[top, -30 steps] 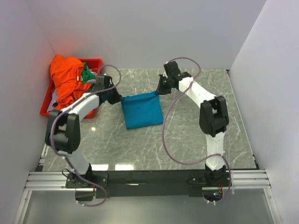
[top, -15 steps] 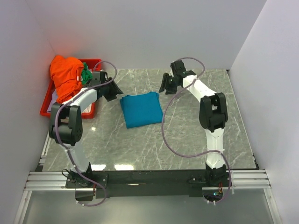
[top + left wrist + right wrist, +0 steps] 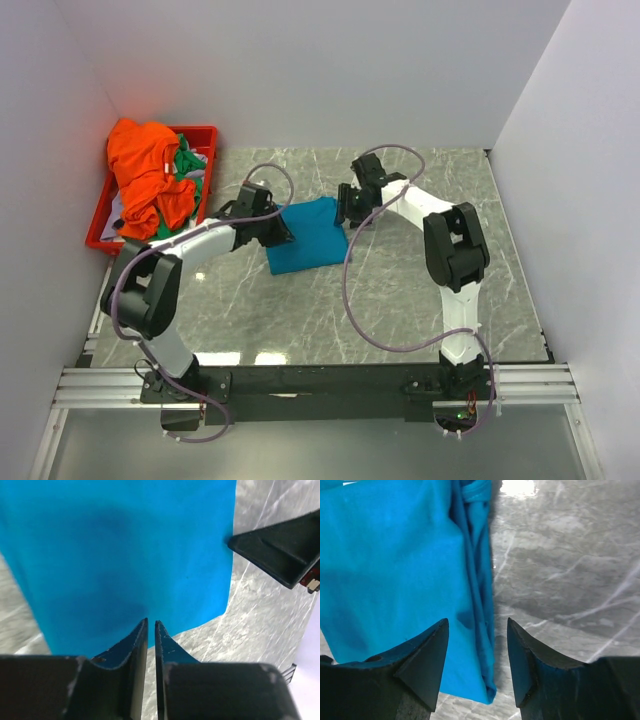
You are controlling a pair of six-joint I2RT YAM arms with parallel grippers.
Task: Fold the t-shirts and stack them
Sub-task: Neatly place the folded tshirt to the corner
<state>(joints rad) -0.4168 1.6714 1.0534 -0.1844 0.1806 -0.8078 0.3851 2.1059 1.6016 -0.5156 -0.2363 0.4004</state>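
Observation:
The teal-blue t-shirt [image 3: 310,240] lies folded flat on the marble table. My left gripper [image 3: 283,232] hovers over its left edge. In the left wrist view the fingertips [image 3: 151,622] are nearly shut, with only a thin slit and nothing between them, above the teal cloth [image 3: 125,555]. My right gripper [image 3: 345,210] is at the shirt's far right corner. Its open jaws [image 3: 477,622] straddle the bunched folded edge of the teal shirt [image 3: 395,570] without holding it. The orange t-shirt [image 3: 145,170] and the green t-shirt [image 3: 190,165] lie heaped in the tray.
The red tray [image 3: 95,240] stands at the far left against the white wall. White walls close in the table on the left, back and right. One right gripper finger [image 3: 280,545] shows at the top right of the left wrist view.
Both grippers let go of the teal shirt, which settled flat. The left gripper moved away from the tray to the shirt's left edge and nearly closed. The right gripper opened and dropped back.

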